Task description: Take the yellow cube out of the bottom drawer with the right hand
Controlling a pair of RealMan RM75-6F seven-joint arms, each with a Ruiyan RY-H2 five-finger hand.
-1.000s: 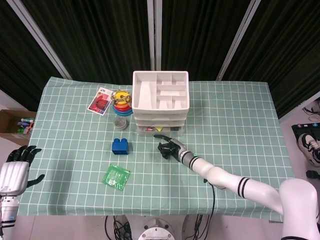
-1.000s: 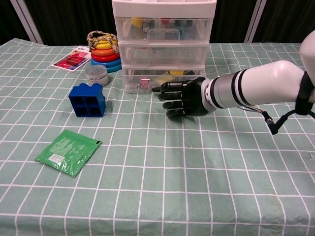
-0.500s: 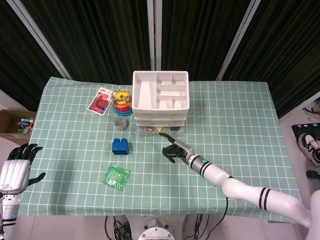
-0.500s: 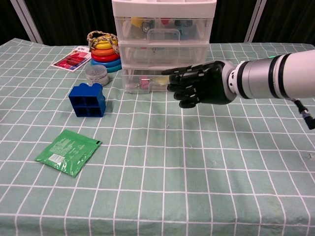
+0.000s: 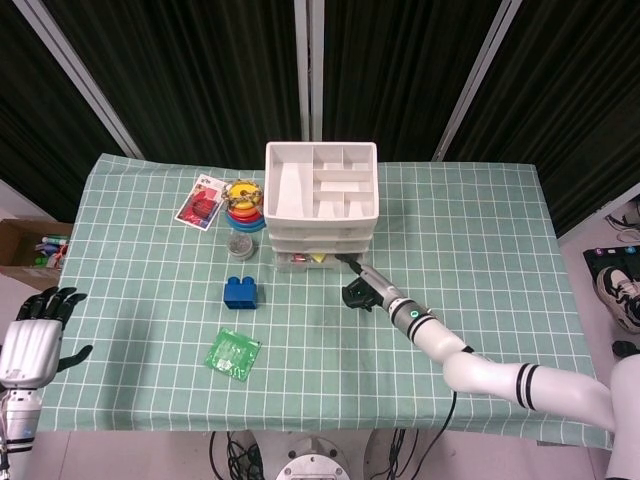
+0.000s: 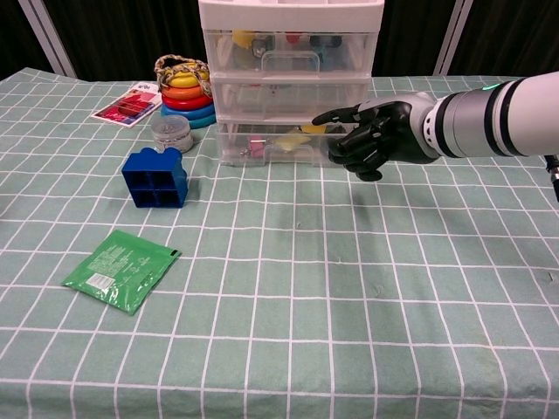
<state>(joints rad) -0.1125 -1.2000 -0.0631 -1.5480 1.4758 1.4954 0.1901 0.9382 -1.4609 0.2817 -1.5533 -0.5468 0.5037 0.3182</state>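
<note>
Fingers (image 5: 352, 266) of the right hand (image 5: 362, 291) are loosely curled and hold nothing in the head view, one reaching toward the drawer unit (image 5: 321, 205) at about eleven o'clock, while the left hand (image 5: 32, 335) hangs spread and idle far off at the bench's (image 5: 480, 240) nine o'clock edge. From the chest view, the yellow cube (image 6: 314, 129) lies in the bottom drawer (image 6: 288, 144), at nine o'clock just beside the fingertips (image 6: 325, 119), so the right hand is much nearer.
</note>
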